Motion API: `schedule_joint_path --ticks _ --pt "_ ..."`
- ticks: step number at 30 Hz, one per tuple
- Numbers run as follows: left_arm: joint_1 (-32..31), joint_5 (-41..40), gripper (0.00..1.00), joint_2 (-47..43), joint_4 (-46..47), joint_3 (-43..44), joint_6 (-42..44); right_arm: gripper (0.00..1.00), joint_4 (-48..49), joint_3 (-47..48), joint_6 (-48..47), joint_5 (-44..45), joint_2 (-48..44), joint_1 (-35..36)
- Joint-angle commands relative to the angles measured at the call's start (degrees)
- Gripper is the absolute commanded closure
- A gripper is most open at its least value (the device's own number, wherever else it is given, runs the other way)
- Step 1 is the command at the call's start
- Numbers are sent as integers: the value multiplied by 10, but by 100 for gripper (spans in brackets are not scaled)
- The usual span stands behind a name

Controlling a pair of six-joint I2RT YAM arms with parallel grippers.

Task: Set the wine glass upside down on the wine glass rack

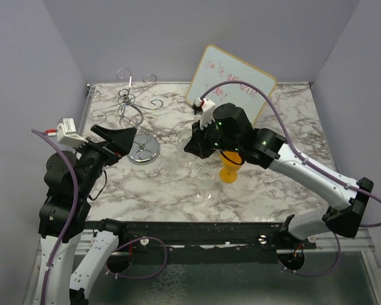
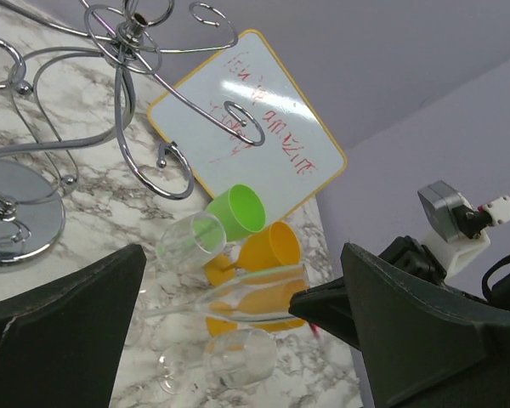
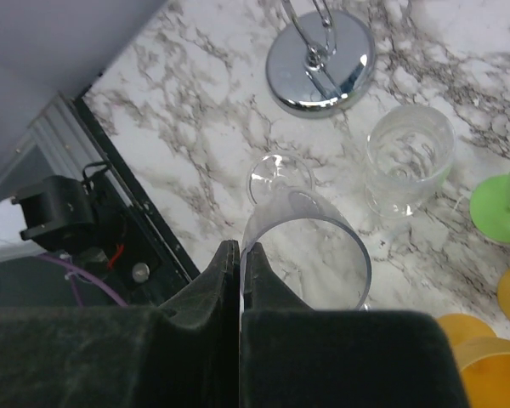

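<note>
The right claw point(image 3: 240, 251) is pinched on the glass point(image 3: 310, 255), with the rim wall caught between its fingers. In the left wrist view the glass lies almost level, its stem pointing away from the claw. The rack point(image 1: 130, 109) stands upright on the table point(image 1: 292, 127), to the left of the held glass and apart from it. The left claw point(image 1: 120, 142) is spread wide high above the level of the rack's disc base. Two other clear glasses point(image 3: 408, 157) stand near that base. A green cup point(image 2: 238, 208) and an orange cup point(image 1: 230, 170) sit near the whiteboard point(image 1: 232, 86).
</note>
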Motion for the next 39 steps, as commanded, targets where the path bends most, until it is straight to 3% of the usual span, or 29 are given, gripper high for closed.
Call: schedule_joint_path --ticks 1,7,13,16,19,27,39 --pt "2 12 1 -7 -46 31 -88 99 192 -64 35 -19 -63 5" --pt "2 17 1 -22 -72 30 -182 99 377 -164 45 -30 -114 4" --pt "2 2 1 -53 -87 -33 -276 99 530 -249 77 -70 -129 5" --pt "2 -13 6 -68 -92 -70 -322 100 592 -284 79 -52 -133 15" --pt "2 -32 9 -86 -106 -107 -360 99 607 -295 54 -18 -124 40" --pt "2 -69 26 -103 -128 -168 -414 99 651 -312 24 1 -100 78" --pt "2 -170 34 -175 -119 -236 -583 100 707 -331 13 -17 -59 90"
